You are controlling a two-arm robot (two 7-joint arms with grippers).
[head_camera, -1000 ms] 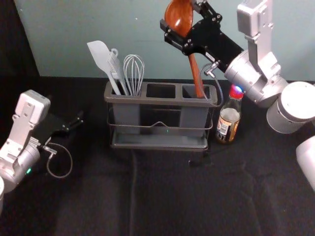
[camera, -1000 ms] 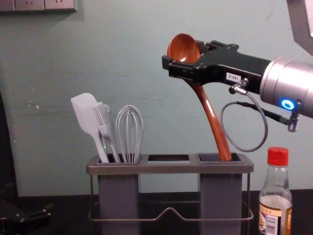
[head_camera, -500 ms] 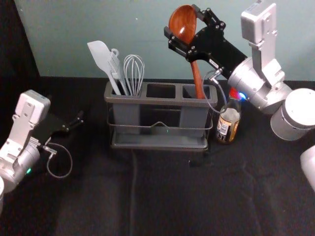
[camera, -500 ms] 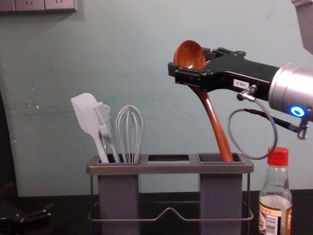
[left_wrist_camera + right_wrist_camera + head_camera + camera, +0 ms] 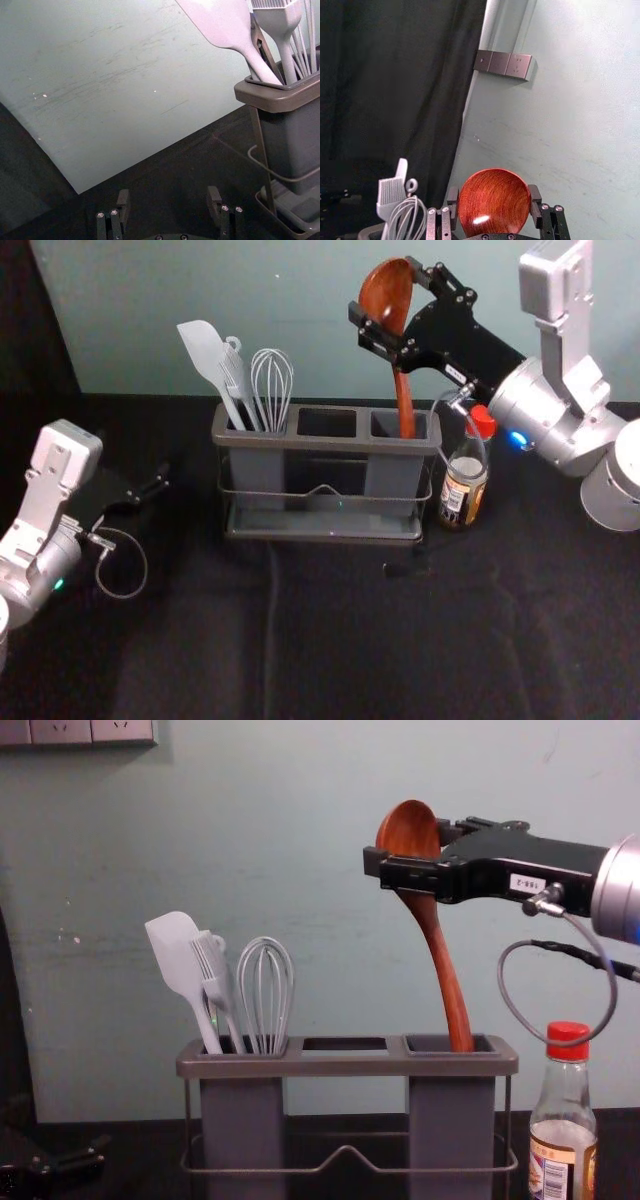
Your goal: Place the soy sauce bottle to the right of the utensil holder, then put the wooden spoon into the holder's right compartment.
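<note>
Wooden spoon (image 5: 436, 935): your right gripper (image 5: 493, 194) clamps its bowl (image 5: 408, 827); released with handle (image 5: 453, 995) seemingly shallow in right compartment (image 5: 450, 1120), it may topple. Left gripper (image 5: 168, 193): idle at left, wide.

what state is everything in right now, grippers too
wooden spoon: gripped, bowl up, handle end in right compartment's mouth
right gripper: closed on spoon bowl
left gripper: open
soy sauce bottle: upright, capped
utensil holder: upright
spatula: leaning
</note>
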